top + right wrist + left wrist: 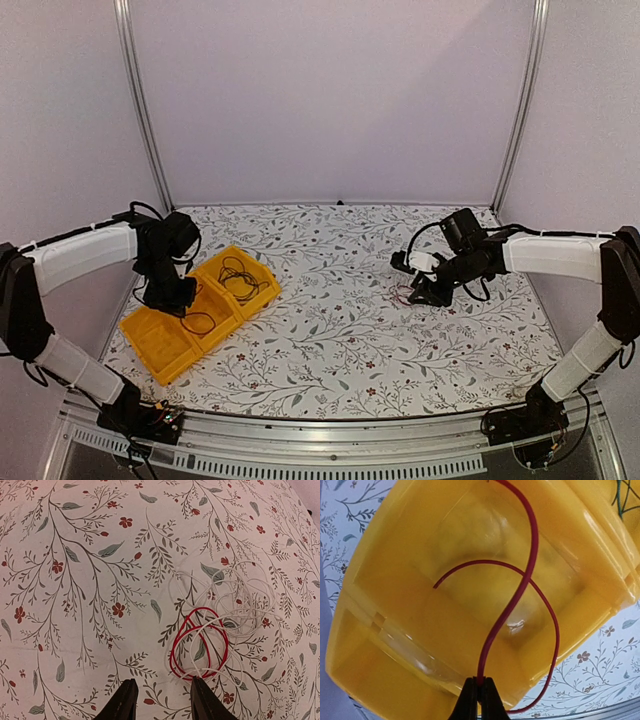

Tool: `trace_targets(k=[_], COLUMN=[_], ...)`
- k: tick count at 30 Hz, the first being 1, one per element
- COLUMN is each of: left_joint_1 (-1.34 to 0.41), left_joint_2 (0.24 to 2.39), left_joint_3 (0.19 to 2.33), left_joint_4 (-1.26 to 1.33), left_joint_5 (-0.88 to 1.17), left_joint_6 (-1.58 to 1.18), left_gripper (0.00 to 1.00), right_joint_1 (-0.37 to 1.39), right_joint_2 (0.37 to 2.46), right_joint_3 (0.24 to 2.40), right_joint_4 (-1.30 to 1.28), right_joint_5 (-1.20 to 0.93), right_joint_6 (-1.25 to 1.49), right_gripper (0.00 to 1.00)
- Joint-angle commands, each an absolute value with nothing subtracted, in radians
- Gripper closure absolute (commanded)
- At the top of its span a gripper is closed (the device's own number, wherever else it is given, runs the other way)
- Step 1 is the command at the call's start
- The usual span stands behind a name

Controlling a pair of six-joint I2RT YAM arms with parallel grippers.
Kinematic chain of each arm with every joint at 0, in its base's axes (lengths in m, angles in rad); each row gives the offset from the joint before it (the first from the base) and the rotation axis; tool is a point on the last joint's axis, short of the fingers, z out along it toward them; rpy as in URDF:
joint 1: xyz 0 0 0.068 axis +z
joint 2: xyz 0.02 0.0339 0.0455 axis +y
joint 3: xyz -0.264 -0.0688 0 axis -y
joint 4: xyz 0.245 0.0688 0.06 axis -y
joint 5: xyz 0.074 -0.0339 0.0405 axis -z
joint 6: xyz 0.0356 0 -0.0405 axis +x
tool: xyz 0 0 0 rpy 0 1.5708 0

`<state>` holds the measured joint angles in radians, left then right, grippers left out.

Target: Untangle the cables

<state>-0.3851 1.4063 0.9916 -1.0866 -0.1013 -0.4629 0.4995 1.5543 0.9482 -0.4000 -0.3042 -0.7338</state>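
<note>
My left gripper is shut on a dark red cable and holds it over a yellow bin; the cable curls in a loop below the jaws. In the top view the left gripper hangs over the middle bin, where a thin loop lies. Green cables lie coiled in the far yellow bin. My right gripper is open just above the table, with a red coil tangled with a white cable right by its right finger. That tangle shows faintly beside the right gripper.
Three yellow bins stand in a diagonal row at the table's left. The table has a floral cloth. Thick black arm cables loop off both wrists. Metal frame posts stand at the back corners.
</note>
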Motion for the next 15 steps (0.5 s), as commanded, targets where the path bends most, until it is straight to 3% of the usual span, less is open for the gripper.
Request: trace_targets(k=[1,11,12,15], left_joint_1=[-0.376,-0.377,-0.377,-0.379], left_joint_2=[1.546,1.563,1.576,1.604], left_joint_3=[0.991,1.03,1.032,1.054], left_joint_4=[-0.981,-0.974,-0.968,-0.972], left_joint_5=[-0.091,-0.128,-0.13,-0.138], left_joint_6=[-0.435,-0.418,-0.413,-0.412], left_gripper=[1.0,1.0,0.97,0.74], right_joint_1=[0.506,0.509,0.509,0.512], right_joint_2=[1.549,1.567,1.569,1.573], right_joint_3=[0.937,0.938,0.939,0.939], right_joint_4=[-0.409,-0.411,-0.411,-0.412], right_joint_5=[-0.287,-0.28,-0.279,-0.276], right_joint_6=[-0.741,-0.745,-0.747,-0.747], right_gripper=[0.59,0.59,0.59,0.59])
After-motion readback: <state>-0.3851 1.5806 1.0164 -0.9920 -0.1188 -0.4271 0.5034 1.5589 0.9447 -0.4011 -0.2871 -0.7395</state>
